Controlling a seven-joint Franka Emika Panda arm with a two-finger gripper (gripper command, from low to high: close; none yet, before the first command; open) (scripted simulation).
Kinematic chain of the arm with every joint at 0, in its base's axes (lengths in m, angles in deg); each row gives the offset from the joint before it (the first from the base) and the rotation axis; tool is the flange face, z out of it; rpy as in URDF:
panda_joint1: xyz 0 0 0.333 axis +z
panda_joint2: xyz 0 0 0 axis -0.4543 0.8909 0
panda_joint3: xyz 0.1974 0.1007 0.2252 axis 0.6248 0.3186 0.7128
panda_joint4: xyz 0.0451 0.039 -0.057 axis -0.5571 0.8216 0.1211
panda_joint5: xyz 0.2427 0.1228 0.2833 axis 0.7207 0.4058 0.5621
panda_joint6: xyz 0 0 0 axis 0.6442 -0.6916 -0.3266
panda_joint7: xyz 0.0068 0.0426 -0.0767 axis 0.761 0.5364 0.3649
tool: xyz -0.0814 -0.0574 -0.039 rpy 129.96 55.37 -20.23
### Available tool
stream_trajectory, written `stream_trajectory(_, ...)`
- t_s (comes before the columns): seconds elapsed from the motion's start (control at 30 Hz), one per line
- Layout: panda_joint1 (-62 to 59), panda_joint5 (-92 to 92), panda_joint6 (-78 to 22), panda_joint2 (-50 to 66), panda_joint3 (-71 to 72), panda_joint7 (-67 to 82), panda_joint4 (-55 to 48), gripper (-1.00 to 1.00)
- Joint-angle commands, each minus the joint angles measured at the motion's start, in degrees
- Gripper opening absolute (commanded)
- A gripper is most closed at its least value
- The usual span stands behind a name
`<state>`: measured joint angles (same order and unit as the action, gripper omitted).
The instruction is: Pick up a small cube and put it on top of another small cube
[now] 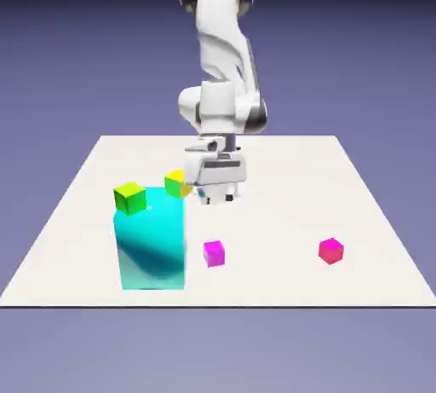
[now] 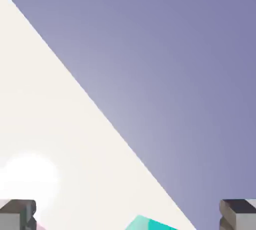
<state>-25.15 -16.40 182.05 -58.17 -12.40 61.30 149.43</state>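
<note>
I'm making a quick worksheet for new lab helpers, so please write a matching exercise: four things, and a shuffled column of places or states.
1. Magenta cube
2. Hot-pink cube
3. Cyan block
4. Fingers

A. Standing under the green cube
B. Spread apart, holding nothing
C. On the table, just beside the big block
D. Nearest the table's edge on the exterior view's right

Pairs: 1-C, 2-D, 3-A, 4-B
</note>
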Motion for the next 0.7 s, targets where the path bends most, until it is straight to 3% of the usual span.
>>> stream_trajectory(0.0,0.1,-0.1,-0.3,0.9,-0.1,2.5,0.0,0.0)
stream_trajectory(0.57,1.0,-1.3,-4.7,15.4,-2.0,44.9,-0.1,0.0)
stream_trajectory(0.67,0.8,-1.1,-3.2,18.1,-1.9,46.9,-0.5,0.0)
